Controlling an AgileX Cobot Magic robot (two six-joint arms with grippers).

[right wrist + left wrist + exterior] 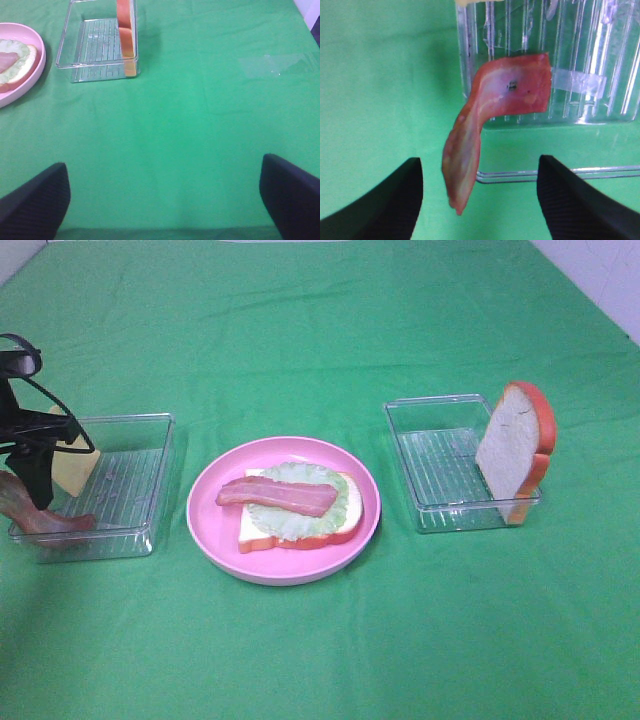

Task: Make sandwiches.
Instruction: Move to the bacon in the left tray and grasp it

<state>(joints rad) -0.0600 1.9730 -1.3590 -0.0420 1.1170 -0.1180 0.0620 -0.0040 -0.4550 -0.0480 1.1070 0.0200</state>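
The sandwich (300,508) is found half built in the middle of the pink plate (215,530): a bottom slice (255,535), lettuce (300,475) and one bacon strip (278,497) are laid there, while no cheese and no upper bread are seen on it yet. The step in hand is judged to be the picking of a second bacon strip (510,90) from the left tray (130,510), which stands near the plate on the left arm's side and also holds the cheese square (75,470). The left claw (479,200) is held apart around the loose end of this strip, with a gap on both sides, so nothing is gripped. The next move probably calls for closing on the strip, lifting it clear of the tray wall and carrying it to the plate. In the left wrist view it is shown that the strip reaches out over the tray's rim; in the exterior high view the strip is only partly hidden by the arm. The right claw (162,200), absent from the exterior high view, is shown wide and empty above the bare counter (200,125). The top slice (510,445) is seen upright against the wall of the right tray (440,470), on the plate's other side.
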